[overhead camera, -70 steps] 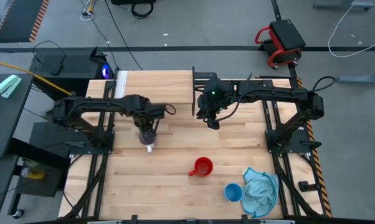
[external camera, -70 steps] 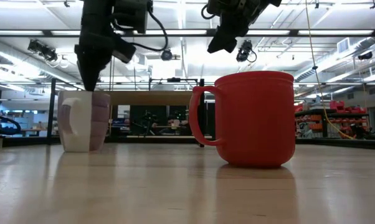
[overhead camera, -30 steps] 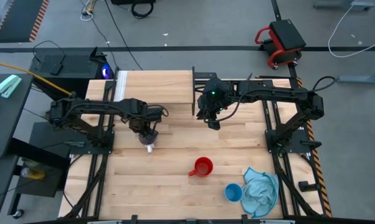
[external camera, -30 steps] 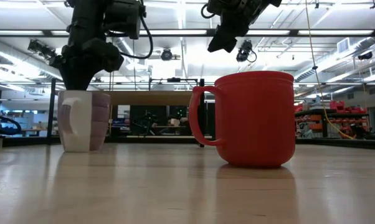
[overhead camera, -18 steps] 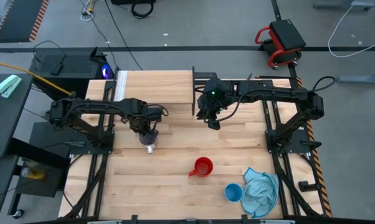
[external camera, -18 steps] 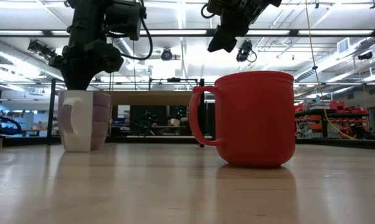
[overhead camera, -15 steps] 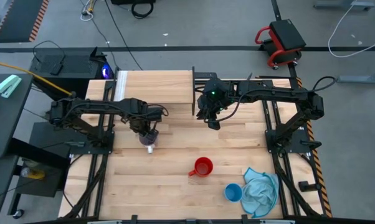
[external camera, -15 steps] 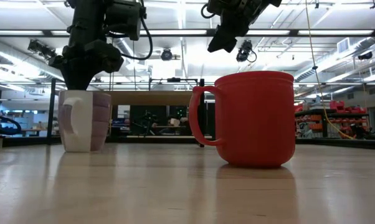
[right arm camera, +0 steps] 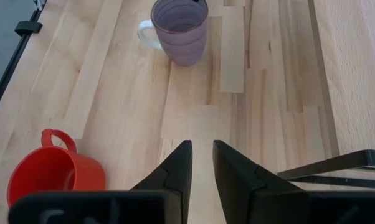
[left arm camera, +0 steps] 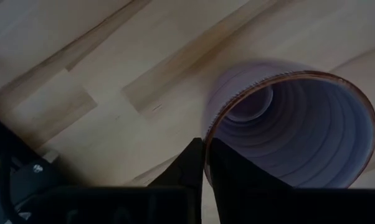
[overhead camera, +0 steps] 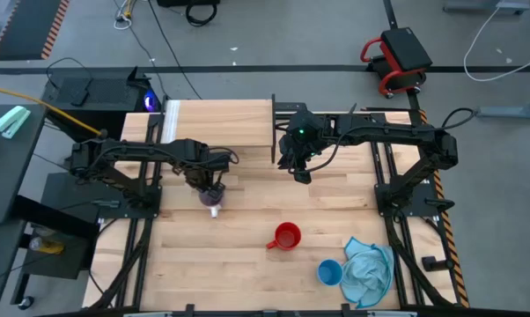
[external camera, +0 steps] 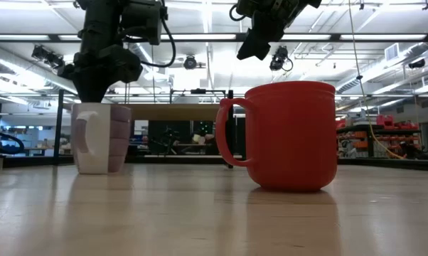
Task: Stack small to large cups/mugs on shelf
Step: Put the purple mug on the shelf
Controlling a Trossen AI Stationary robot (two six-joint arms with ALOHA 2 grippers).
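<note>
The pale purple cup [overhead camera: 214, 208] [external camera: 100, 139] stands upright on the tabletop, left of centre, its handle toward the near side. My left gripper [overhead camera: 210, 194] [left arm camera: 204, 152] comes down onto it and is shut on its rim. The red cup [overhead camera: 286, 237] [external camera: 285, 135] stands nearer the front. The light blue cup [overhead camera: 328, 272] sits at the near right. The shelf [overhead camera: 219, 121] stands at the far edge. My right gripper [overhead camera: 298, 172] [right arm camera: 202, 155] hovers open beside the shelf's right end, high above the table. My left gripper pinches the purple cup's rim [left arm camera: 207, 134], one finger inside the cup and one outside. The fingers come from above, pointing down. The cup stays upright with its base on the table [external camera: 99, 171].
A light blue cloth [overhead camera: 369, 271] lies bunched against the blue cup at the near right corner. The shelf's black legs [right arm camera: 337, 165] stand close to my right gripper. Bare wood lies between the purple and red cups.
The purple cup has slid a little toward the table's right while staying upright on its base, with my left gripper at its rim. Earlier, my left gripper came down onto the cup from above.
</note>
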